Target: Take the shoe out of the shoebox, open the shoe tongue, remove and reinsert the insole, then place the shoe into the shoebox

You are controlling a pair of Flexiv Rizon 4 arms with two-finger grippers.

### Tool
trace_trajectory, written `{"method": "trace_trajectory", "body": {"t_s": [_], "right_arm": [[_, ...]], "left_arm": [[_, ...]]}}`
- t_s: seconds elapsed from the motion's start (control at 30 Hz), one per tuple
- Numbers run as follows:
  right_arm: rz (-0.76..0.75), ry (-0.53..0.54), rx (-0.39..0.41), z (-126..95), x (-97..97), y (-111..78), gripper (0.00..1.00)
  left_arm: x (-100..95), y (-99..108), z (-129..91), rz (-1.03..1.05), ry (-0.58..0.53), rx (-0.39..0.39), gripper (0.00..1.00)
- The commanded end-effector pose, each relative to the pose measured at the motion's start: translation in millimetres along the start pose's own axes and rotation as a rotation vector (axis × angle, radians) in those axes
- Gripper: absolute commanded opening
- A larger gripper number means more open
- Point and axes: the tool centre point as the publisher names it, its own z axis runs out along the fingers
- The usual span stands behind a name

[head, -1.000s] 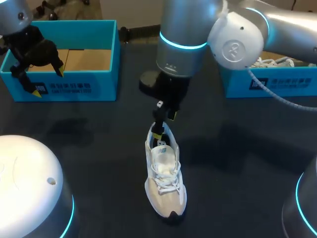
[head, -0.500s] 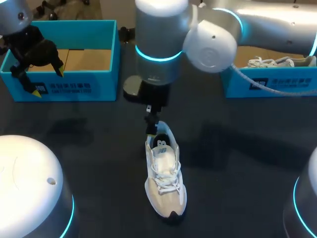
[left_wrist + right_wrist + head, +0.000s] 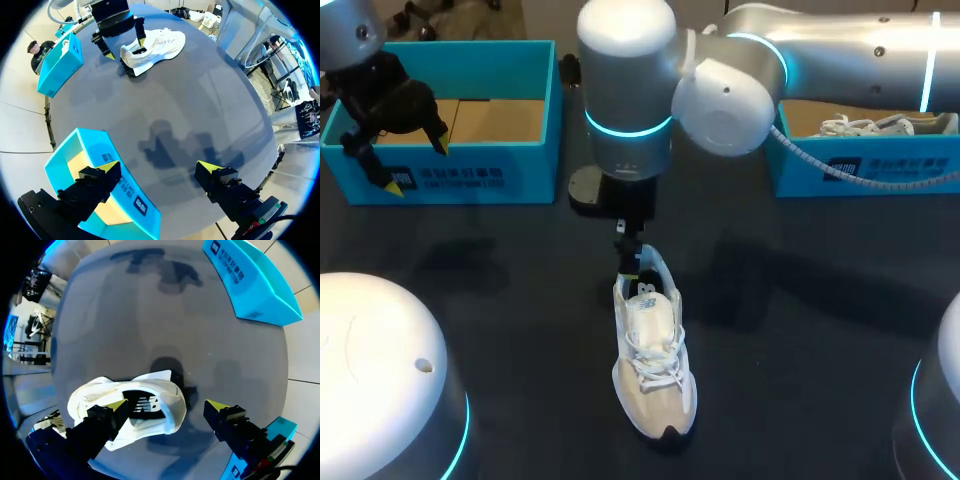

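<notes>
A white lace-up shoe [image 3: 652, 360] lies on the dark table, toe toward the near edge. My right arm reaches in past the middle, and its gripper [image 3: 630, 262] stands open right at the shoe's heel collar. In the right wrist view the heel [image 3: 150, 407] lies under the open right gripper [image 3: 167, 405], one finger over the shoe's mouth and the other outside the heel, gripping nothing. My left gripper [image 3: 418, 167] hangs open over the front wall of the left blue shoebox [image 3: 470, 180]. In the left wrist view the left gripper [image 3: 157, 167] holds nothing, and the shoe [image 3: 155, 45] is far ahead.
A second blue shoebox [image 3: 865, 165] at the back right holds another white shoe [image 3: 875, 125]. The left shoebox [image 3: 115, 200] shows a bare cardboard floor. White rounded arm bases stand at the near left [image 3: 380, 380] and near right corners.
My right arm's upper body has swung to the left over the table, and its gripper has shifted slightly left and back at the heel. The shoe and left arm have not moved.
</notes>
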Motion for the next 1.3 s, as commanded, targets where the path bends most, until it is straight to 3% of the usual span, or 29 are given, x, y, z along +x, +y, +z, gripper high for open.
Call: {"method": "trace_trajectory", "body": {"t_s": [0.03, 0.67, 0.8, 0.9, 0.93, 1.0, 1.03, 1.1, 1.3], "right_arm": [[-0.008, 0.009, 0.001, 14, -4.6, -0.1, 1.0], [0.008, 0.043, -0.008, 46, -20.2, -11.5, 0.97], [0.021, 0.054, -0.003, 54, -22.4, -16.9, 0.78], [0.024, 0.059, -0.008, 56, -22.9, -20.7, 0.74], [0.025, 0.059, -0.012, 56, -22.5, -22.0, 0.66], [0.025, 0.058, -0.013, 55, -22.0, -22.9, 0.37], [0.025, 0.058, -0.013, 55, -21.9, -23.0, 0.29], [0.02, 0.058, -0.009, 56, -20.7, -22.8, 0.0], [0.012, 0.038, -0.014, 48, -17.6, -23.2, 0.0]], "left_arm": [[0.2, 0, 0, 0.001, 0.001, -0.001, 1.0], [0.2, 0, 0, 0.001, 0.001, -0.001, 1.0], [0.2, 0, 0, 0.001, 0.001, -0.001, 1.0], [0.2, 0, 0, 0.001, 0.001, -0.001, 1.0], [0.2, 0, 0, 0.001, 0.001, -0.001, 1.0], [0.2, 0, 0, 0.001, 0.001, -0.001, 1.0], [0.2, 0, 0, 0.001, 0.001, -0.001, 1.0], [0.2, 0, 0, 0.001, 0.001, -0.001, 1.0], [0.2, 0, 0, 0.001, 0.001, -0.001, 1.0]]}}
